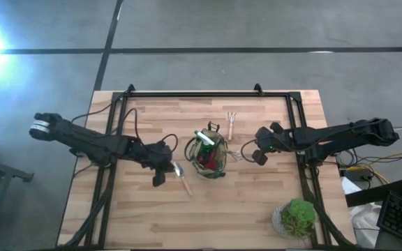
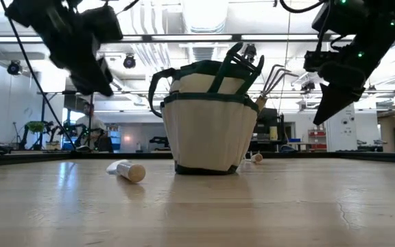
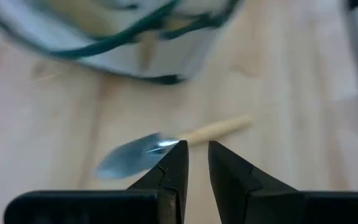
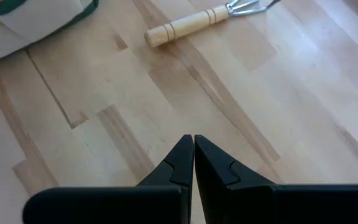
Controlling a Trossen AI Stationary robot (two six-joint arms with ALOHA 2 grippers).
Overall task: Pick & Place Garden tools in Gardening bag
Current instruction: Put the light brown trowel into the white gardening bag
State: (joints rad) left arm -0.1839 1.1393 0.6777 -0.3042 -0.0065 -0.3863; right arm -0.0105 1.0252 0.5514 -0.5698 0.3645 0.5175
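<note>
Left gripper (image 3: 196, 163) is hovering slightly parted and empty over the trowel (image 3: 166, 149) lying beside the gardening bag (image 1: 210, 154); right gripper (image 4: 193, 155) is waiting closed.

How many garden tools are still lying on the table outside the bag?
2: the trowel just left of the bag, and a fork behind it. More could be hidden by the arms.

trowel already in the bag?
No. In the high view the trowel lies on the table beside the bag, under the left gripper.
</note>
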